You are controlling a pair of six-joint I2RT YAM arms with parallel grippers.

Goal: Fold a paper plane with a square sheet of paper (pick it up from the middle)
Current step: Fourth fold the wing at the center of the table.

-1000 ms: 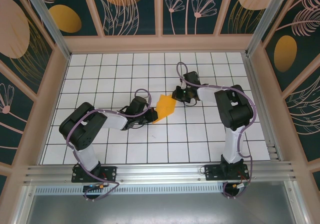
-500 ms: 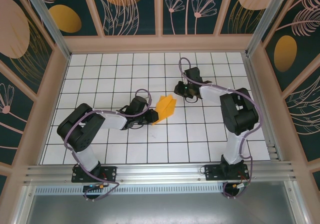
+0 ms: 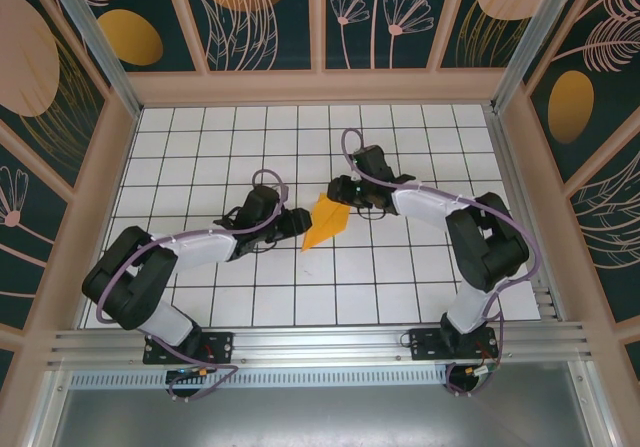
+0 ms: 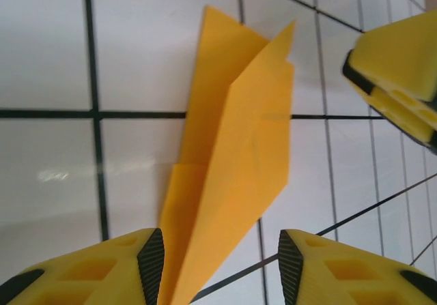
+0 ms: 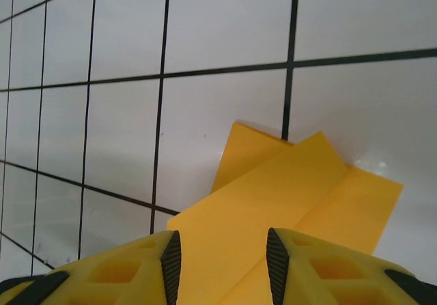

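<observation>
Where the paper plane lies: flat on the bench near the middle of the grid, between the two arms. Its pointed end aims toward the near left and its wide end toward the far right.
Right arm: half a second ago it had pulled off toward the far side, clear of the paper. Now it has come back and reaches over the wide end.
Right fingers: spread, with the wide end of the paper plane running in between them. Nothing is pinched.
Left arm: drawn back and raised a little compared with a second ago, its wrist right at the pointed end.
Left fingers: spread, straddling the tip of the paper plane. The tip runs close along one pad, but I cannot tell whether it touches.
Paper shape: much the same wedge as a second ago. Overlapping layers and a long crease show from the left wrist.
Meaning for the task: the folding looks far along to me, and both arms seem to be lining up on opposite ends for another press or pinch.
Risk: thin paper like this could skid on the smooth tiles, or its layers could spring open, if one side closes first.
</observation>
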